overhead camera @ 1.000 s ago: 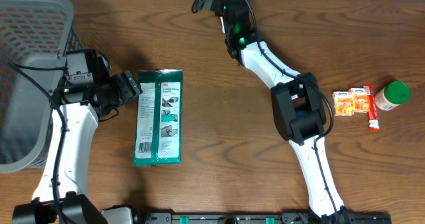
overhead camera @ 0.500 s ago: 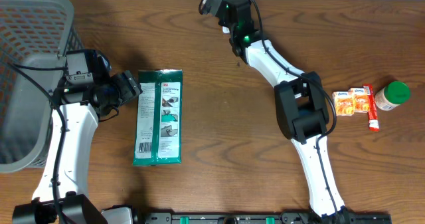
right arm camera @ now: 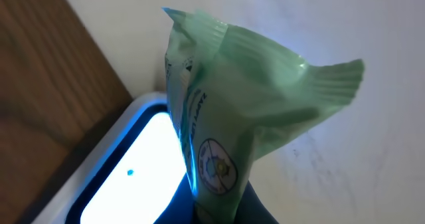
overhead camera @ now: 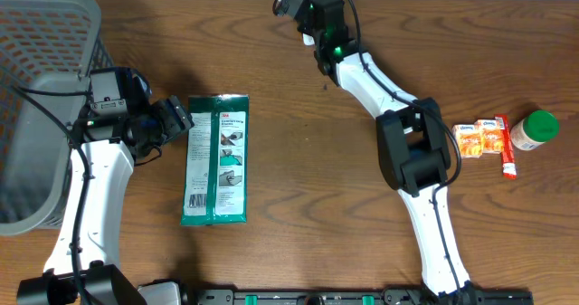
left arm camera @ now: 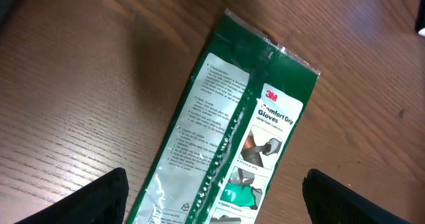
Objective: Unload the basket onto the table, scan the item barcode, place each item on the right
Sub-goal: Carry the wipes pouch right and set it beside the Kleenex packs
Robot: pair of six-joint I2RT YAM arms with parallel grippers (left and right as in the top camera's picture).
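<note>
The right gripper point(right arm camera: 224, 209) is clenched on the lower end of a pale green packet point(right arm camera: 246, 91), a crimped sachet with a round printed seal. It holds the sachet upright, the printed face turned toward the lit window of the scanner point(right arm camera: 139, 167), which glows white and blue just beside it at the far edge of the table point(overhead camera: 298, 187). I judge that this pose is meant to show the barcode to the reader, although I cannot find the code itself in the frames. The left gripper point(overhead camera: 177, 117) stands wide and released, holding nothing, next to the 3M Comfort Grip Gloves pack point(overhead camera: 215, 158). This pack lies flat, probably waiting for its turn. A grey basket point(overhead camera: 41, 33) stands at the left. Tissue packets point(overhead camera: 479, 138) and a green-capped bottle point(overhead camera: 534, 130) lie at the right, well apart from both arms' work.
</note>
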